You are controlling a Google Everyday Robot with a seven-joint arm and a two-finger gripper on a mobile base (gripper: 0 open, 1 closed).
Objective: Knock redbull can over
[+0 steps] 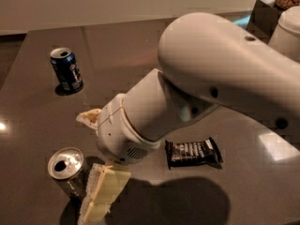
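Gripper (90, 167) low beside standing redbull can (67, 171), dark table (33, 107)

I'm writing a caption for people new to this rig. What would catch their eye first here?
The bulky white robot arm fills the centre and right, reaching down toward the near-left of the dark table. There the open gripper has one cream finger right beside the upright redbull can. A dark blue can stands at the back left, and a black snack bar lies just right of the wrist.
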